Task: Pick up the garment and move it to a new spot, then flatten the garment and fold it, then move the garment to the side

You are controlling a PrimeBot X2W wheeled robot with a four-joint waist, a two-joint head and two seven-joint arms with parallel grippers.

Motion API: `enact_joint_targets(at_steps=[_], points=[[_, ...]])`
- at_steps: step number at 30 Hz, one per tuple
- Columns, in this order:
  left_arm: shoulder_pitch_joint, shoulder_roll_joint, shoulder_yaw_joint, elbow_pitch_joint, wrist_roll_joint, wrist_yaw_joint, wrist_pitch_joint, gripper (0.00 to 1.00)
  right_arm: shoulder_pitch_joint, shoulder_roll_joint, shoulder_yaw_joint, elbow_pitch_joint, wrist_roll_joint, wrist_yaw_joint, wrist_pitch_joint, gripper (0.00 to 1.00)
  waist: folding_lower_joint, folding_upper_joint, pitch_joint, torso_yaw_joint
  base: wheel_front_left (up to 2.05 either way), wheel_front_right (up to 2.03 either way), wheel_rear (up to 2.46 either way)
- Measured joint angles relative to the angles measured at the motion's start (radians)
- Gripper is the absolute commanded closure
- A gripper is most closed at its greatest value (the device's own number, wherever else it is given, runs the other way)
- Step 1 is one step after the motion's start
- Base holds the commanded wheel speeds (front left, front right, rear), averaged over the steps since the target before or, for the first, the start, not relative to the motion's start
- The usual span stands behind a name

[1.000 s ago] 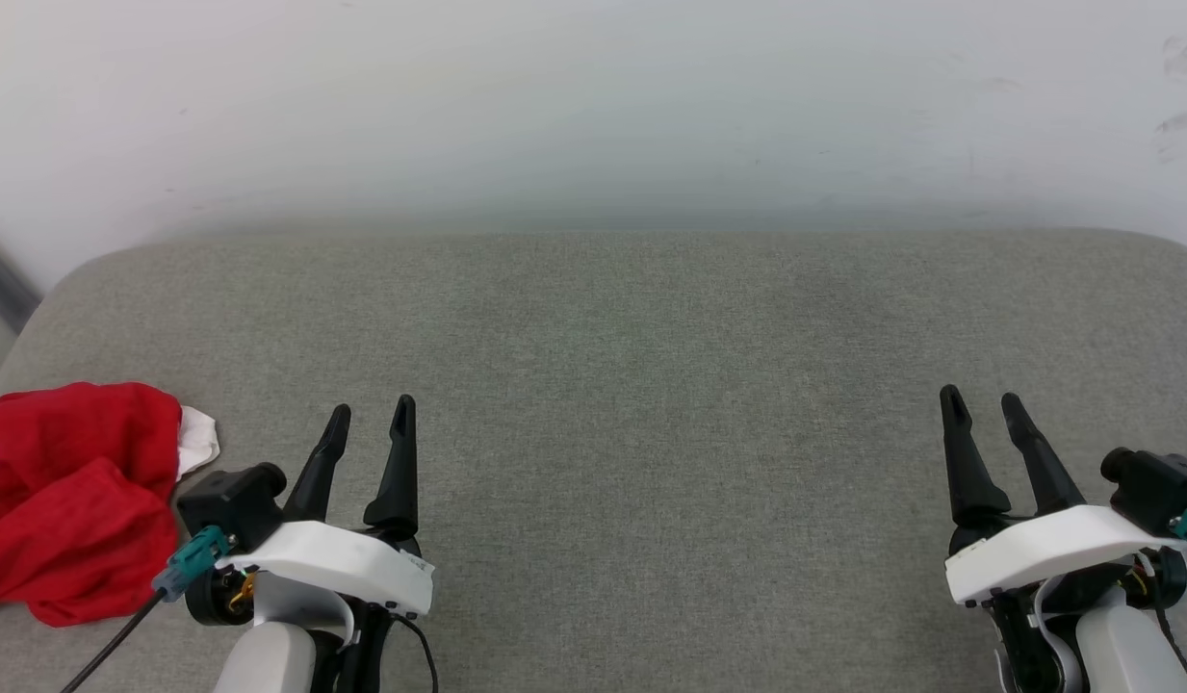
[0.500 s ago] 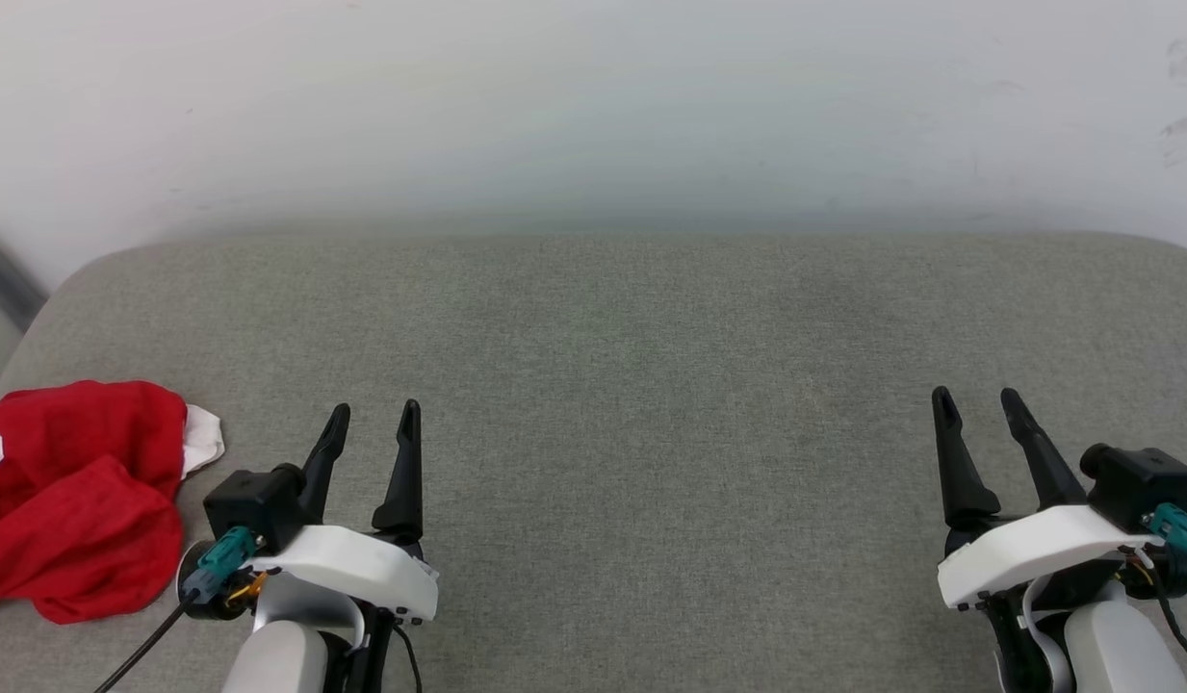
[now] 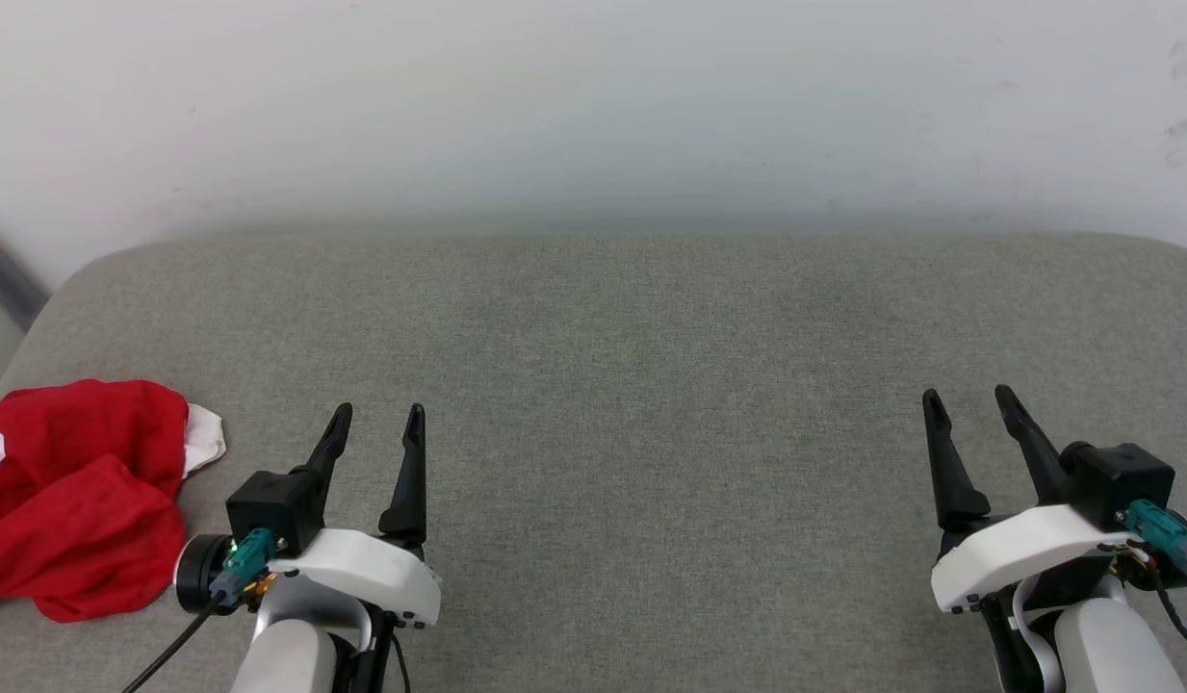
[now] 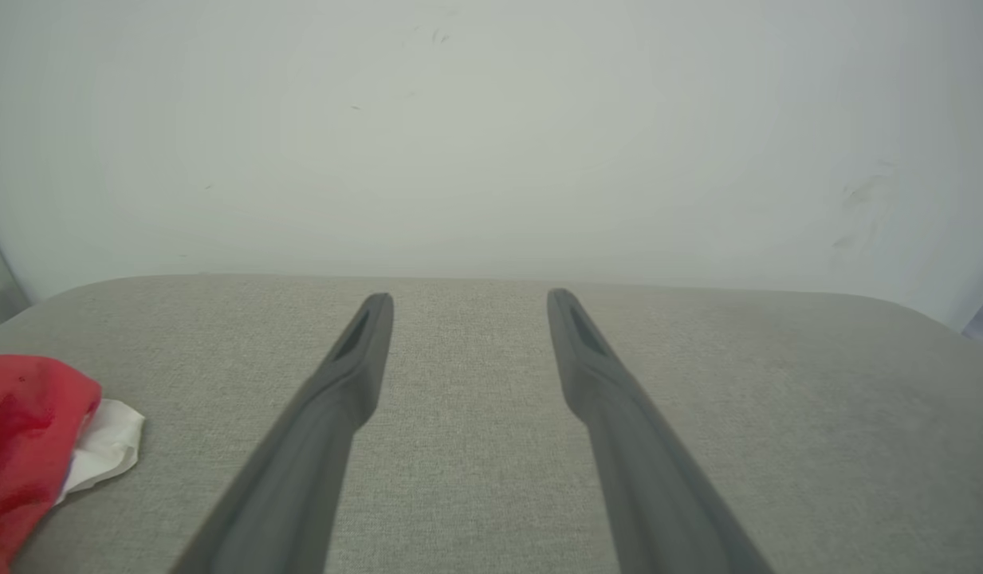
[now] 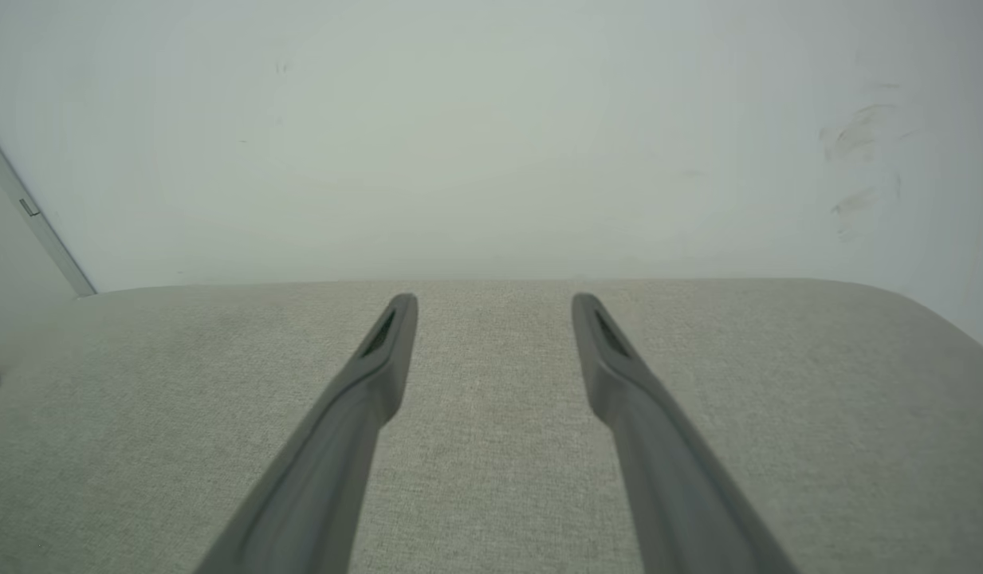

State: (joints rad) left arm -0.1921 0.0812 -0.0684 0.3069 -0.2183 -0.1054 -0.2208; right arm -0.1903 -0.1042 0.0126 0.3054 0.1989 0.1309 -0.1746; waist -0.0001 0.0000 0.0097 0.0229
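Crumpled garment (image 3: 73,500) at the left end of the grey cushion (image 3: 632,385).
Head view: the red garment lies bunched at the cushion's near-left edge; the left gripper (image 3: 379,412) and right gripper (image 3: 967,395) are over its near side, jaws apart. Left wrist view: its white sleeve shows at the cushion's left. Right wrist view: fingers spread above the cushion.

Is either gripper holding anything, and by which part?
Nothing is held. The left gripper and right gripper are open and empty; the garment lies crumpled on the cushion, apart from both.
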Motion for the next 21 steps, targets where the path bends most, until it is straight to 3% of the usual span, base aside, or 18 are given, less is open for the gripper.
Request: enact_joint_targets(at_steps=[21], points=[[-0.02, -0.022, 0.036, 0.046, 0.069, -0.015, -0.038, 0.0, -0.013, 0.019, -0.012, -0.006, -0.106, 0.0, -0.022, 0.0, 0.0, 0.0, 0.008, 0.001, 0.0, 0.0, 0.0]])
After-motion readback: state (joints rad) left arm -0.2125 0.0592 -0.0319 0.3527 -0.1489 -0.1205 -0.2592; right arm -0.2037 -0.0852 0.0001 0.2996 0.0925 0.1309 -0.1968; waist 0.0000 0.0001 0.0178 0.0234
